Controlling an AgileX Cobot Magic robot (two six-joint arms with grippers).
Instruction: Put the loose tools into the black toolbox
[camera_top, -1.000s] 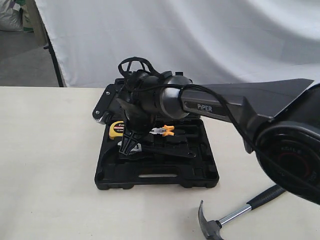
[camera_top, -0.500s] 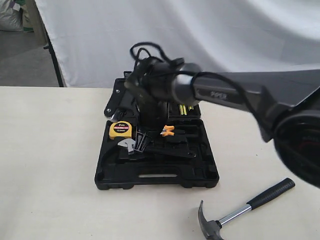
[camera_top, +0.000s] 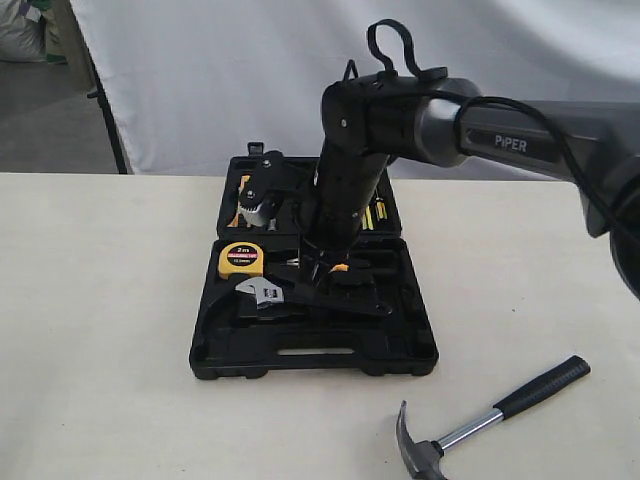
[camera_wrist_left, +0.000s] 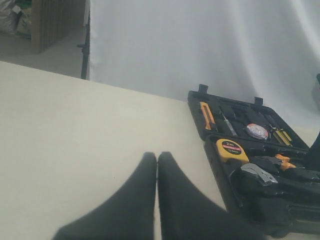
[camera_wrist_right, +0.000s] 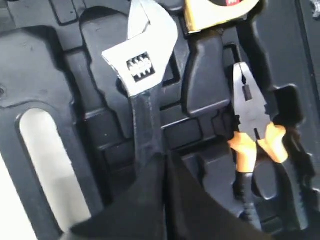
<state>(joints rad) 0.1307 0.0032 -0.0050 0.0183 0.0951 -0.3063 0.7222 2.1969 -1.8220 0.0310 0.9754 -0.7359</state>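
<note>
Exterior: the right gripper (camera_top: 312, 268) hangs over the open black toolbox (camera_top: 310, 365), and its arm hides part of the lid. The adjustable wrench (camera_top: 263, 292) lies in the tray, just beside the yellow tape measure (camera_top: 240, 259) and near the orange-handled pliers (camera_top: 338, 267). The claw hammer (camera_top: 485, 415) lies on the table (camera_top: 100, 350), apart from the case. A second ago the right gripper was at about the same height; it has since moved sideways.

Left wrist: the left gripper (camera_wrist_left: 157, 156) is closed over bare table.

Right wrist: the fingers (camera_wrist_right: 192, 210) are pressed together and empty, above the wrench handle.
</note>
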